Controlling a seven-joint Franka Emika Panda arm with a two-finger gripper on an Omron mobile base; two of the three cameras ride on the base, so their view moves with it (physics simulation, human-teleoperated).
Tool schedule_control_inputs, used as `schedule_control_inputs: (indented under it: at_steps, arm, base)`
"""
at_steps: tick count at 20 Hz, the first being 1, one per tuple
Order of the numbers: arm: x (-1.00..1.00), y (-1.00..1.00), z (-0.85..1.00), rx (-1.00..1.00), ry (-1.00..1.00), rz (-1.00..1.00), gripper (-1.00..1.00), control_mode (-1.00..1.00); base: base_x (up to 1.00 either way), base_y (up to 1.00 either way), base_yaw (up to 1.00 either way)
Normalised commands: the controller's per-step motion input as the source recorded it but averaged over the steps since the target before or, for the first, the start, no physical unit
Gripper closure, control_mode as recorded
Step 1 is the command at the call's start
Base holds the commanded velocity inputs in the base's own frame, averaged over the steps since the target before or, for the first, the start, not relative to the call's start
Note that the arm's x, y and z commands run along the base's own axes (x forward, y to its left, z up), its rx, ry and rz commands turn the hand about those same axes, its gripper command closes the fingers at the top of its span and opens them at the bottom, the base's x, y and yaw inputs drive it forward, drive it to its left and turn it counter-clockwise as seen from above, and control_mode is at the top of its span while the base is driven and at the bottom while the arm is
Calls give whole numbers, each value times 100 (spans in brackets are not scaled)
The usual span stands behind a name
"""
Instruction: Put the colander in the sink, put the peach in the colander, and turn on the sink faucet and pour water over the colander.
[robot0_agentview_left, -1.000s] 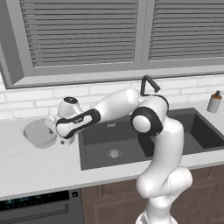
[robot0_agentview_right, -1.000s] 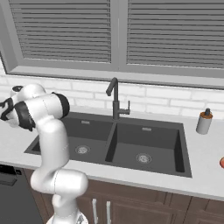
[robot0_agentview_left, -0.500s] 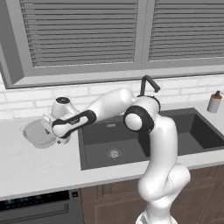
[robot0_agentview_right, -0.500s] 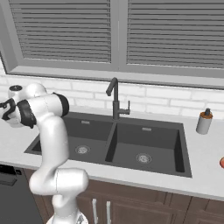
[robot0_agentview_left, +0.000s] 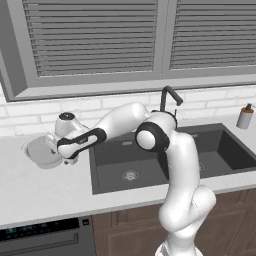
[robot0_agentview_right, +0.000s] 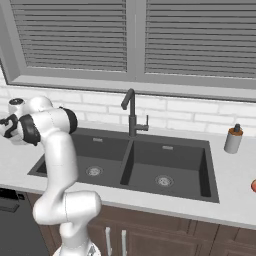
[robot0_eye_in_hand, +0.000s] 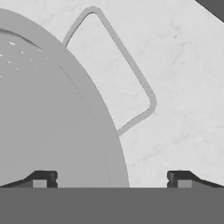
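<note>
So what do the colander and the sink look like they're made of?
Colander: pale grey, matte, with a thin wire-like handle; painted metal or plastic, the look leaves it open.
Sink: dark grey, matte and even; probably composite stone or coated metal. Its round drains look like bright metal.

My hand view cuts the colander (robot0_eye_in_hand: 52, 113) off at its left edge; at the right base view's right edge, the peach (robot0_agentview_right: 253, 186) is half cropped.
</note>
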Motion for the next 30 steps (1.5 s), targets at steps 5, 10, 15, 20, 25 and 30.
schedule_control_inputs:
  at_steps: [5, 10, 15, 20, 25, 30]
  arm:
    - [4, 1, -10, 0, 0, 0, 100, -100]
    - [0, -1, -23, 0, 0, 0, 100, -100]
    - [-3, -6, -19, 0, -9, 0, 100, -100]
    - [-6, -8, -4, 1, -16, 0, 100, -100]
    - [-16, -20, 8, 8, -15, 0, 100, -100]
    - [-25, -27, 25, 13, -11, 0, 100, -100]
  base:
    - [0, 0, 0]
    - [0, 0, 0]
    - [0, 0, 0]
    - [0, 0, 0]
    - [0, 0, 0]
    - [0, 0, 0]
